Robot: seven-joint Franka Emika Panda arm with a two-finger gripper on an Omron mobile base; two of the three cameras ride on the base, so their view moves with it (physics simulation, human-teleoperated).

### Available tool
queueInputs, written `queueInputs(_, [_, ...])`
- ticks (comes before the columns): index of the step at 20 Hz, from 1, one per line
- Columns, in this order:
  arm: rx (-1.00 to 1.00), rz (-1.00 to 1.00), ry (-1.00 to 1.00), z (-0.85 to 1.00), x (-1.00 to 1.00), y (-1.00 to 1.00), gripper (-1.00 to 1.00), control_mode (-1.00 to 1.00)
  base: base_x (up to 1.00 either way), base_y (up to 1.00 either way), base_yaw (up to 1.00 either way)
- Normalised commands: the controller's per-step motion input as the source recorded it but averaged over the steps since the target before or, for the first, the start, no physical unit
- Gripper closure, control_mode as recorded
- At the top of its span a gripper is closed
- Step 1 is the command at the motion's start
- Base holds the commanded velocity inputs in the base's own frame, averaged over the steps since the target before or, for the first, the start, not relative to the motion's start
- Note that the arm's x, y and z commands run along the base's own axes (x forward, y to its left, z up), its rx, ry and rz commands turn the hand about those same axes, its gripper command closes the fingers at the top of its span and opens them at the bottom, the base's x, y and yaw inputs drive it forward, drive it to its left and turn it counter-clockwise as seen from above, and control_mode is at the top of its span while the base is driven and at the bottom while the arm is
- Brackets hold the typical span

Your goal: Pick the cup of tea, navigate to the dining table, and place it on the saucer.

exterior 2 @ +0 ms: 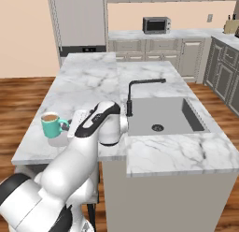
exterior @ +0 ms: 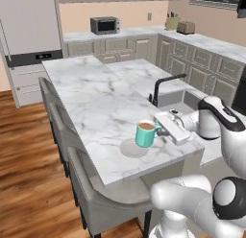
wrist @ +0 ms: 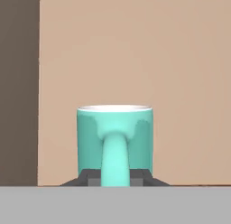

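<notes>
The teal cup of tea [exterior: 145, 134] [exterior 2: 51, 125] stands upright with brown liquid in it, over the near end of the marble dining table [exterior: 96, 102] [exterior 2: 88, 81]. My gripper [exterior: 161, 132] [exterior 2: 68, 128] [wrist: 115, 179] is shut on the cup's handle, which points back at the hand in the hand view. The cup [wrist: 115, 135] is seen there against a beige wall. The light-grey saucer [exterior: 130, 148] [exterior 2: 58, 141] lies flat on the table just under and slightly left of the cup. Whether the cup touches the saucer I cannot tell.
A sink [exterior: 180, 100] [exterior 2: 161, 116] with a black faucet [exterior: 163, 86] [exterior 2: 137, 88] sits in the table right of the arm. Grey chairs [exterior: 103, 189] line the table's left side. Far behind are a microwave [exterior: 104, 25] [exterior 2: 156, 25] and a fridge [exterior: 29, 26].
</notes>
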Motion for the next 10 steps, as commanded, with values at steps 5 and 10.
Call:
queueInputs(5, [0.07, 0.00, 0.07, -0.02, 0.17, 0.00, 1.00, -1.00, 0.00, 0.00, 0.00])
queueInputs(10, [0.00, 0.00, 0.06, -0.09, 0.31, 0.07, 1.00, -1.00, 0.00, 0.00, 0.00])
